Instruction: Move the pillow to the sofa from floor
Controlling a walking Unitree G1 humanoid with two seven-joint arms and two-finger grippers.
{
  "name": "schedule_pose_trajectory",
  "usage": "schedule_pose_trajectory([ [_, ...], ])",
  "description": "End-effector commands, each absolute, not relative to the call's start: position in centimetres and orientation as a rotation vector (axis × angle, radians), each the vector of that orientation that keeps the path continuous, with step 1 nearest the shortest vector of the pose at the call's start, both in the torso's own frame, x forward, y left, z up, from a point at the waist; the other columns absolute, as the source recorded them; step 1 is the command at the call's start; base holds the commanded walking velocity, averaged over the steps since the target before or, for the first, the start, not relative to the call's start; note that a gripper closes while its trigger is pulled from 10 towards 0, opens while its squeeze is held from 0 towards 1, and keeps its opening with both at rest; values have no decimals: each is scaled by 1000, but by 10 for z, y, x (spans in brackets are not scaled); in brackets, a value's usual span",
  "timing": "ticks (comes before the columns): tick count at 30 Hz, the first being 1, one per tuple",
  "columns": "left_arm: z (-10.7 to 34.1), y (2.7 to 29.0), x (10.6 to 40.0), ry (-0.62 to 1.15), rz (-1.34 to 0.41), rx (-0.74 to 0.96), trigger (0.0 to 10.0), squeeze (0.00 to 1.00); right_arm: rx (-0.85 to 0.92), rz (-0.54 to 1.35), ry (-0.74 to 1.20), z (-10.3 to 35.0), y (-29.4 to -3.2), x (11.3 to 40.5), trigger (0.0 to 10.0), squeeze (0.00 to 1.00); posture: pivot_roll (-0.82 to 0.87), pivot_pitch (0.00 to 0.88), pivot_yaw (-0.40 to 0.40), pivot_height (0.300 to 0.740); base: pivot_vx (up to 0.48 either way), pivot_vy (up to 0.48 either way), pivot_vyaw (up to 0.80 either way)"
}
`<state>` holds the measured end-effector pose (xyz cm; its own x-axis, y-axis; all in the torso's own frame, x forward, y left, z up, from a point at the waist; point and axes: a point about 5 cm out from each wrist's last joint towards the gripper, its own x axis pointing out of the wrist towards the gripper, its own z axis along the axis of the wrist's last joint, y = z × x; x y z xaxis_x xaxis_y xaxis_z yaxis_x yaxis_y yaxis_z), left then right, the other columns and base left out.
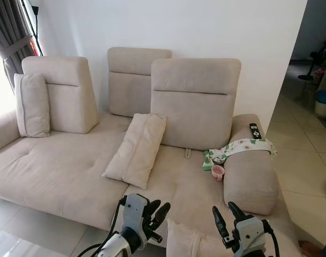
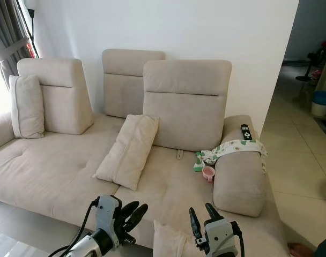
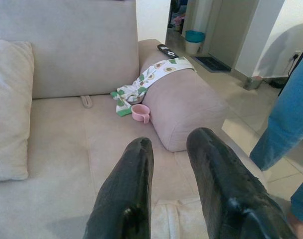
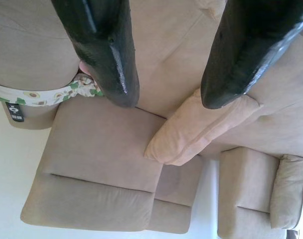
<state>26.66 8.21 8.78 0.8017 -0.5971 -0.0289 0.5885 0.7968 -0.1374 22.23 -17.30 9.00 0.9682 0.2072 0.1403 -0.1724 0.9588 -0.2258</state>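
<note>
A beige pillow pokes up at the sofa's front edge, between my two arms; its pale top also appears below the fingers in the left wrist view. My left gripper hovers just left of it, open, with nothing between its fingers. My right gripper stands just right of it, fingers spread and empty. I cannot tell whether the pillow rests on the seat or leans against it.
Another beige pillow leans on the seat middle, and a third stands at the left. A pink cup, patterned cloth and remote lie by the right armrest. A person's blue trouser leg is to the right.
</note>
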Motion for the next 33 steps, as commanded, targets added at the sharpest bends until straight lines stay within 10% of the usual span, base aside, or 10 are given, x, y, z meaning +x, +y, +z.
schedule_pose_trajectory([
  [1, 84, 84, 264, 81, -640, -111, 10000, 0, -211, 198, -155, 86, -172, 221, 10000, 0, 129, 0, 66, 740, 0, 0, 0],
  [33, 83, 80, 262, 70, -659, -100, 10000, 0, -214, 199, -161, 88, -172, 221, 10000, 0, 128, 0, 61, 740, 0, 0, 0],
])
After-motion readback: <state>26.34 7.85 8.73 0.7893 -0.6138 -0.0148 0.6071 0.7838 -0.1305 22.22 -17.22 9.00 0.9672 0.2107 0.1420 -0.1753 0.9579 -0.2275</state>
